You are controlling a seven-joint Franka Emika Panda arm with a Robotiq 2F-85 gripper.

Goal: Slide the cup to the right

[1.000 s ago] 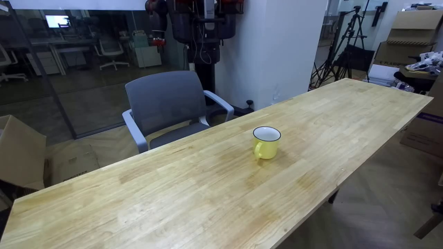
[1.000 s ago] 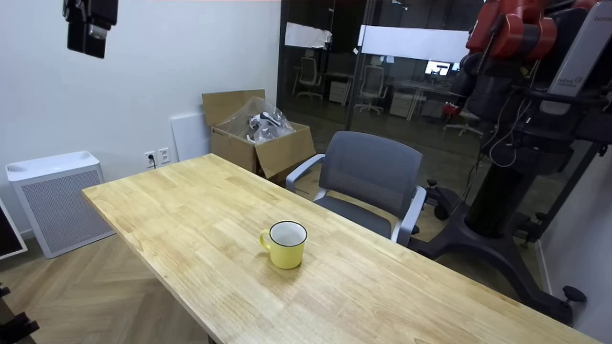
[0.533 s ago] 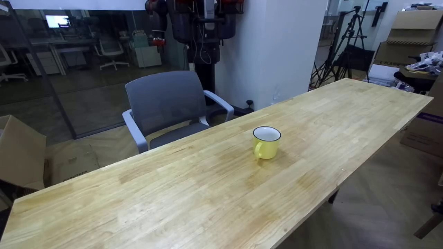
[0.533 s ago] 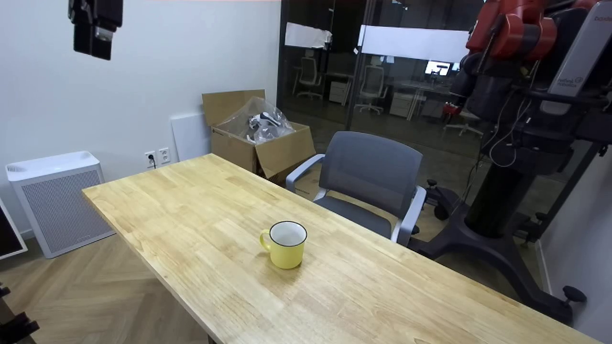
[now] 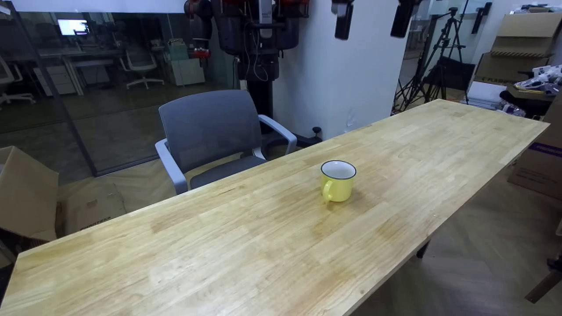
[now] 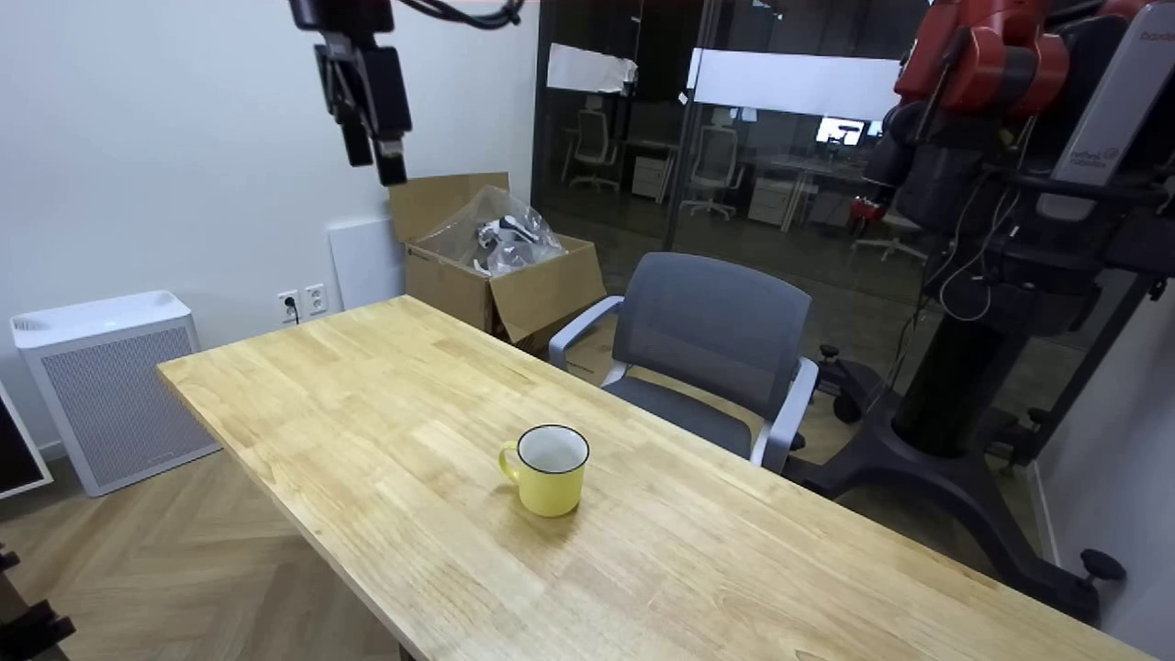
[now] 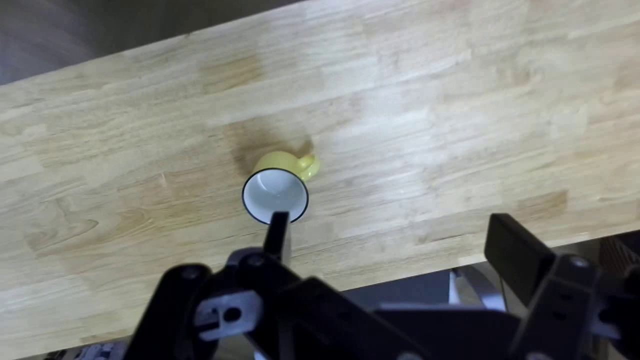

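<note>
The cup (image 5: pixel 340 188) is yellow with a dark-edged rim and a white inside. It stands upright on the long wooden table (image 5: pixel 246 245) and shows in both exterior views (image 6: pixel 551 487). In the wrist view the cup (image 7: pixel 276 161) lies beyond the left fingertip, which overlaps its near rim; its handle points up and right. My gripper (image 7: pixel 390 216) is open with nothing between its fingers (image 7: pixel 515 255). In both exterior views the gripper (image 5: pixel 370 36) hangs high above the table, well apart from the cup. It is seen nearly side-on in an exterior view (image 6: pixel 376 173).
A grey office chair (image 5: pixel 210 127) stands against the table's long side. An open cardboard box (image 6: pixel 450 275) stands on the floor past a table end. A red and black robot (image 6: pixel 973 184) stands behind the chair. A white air purifier (image 6: pixel 119 386) is by the wall.
My gripper has moved right and somewhat lower in an exterior view, and it has come into sight at the top of an exterior view where it was out of frame. The cup has not moved.
</note>
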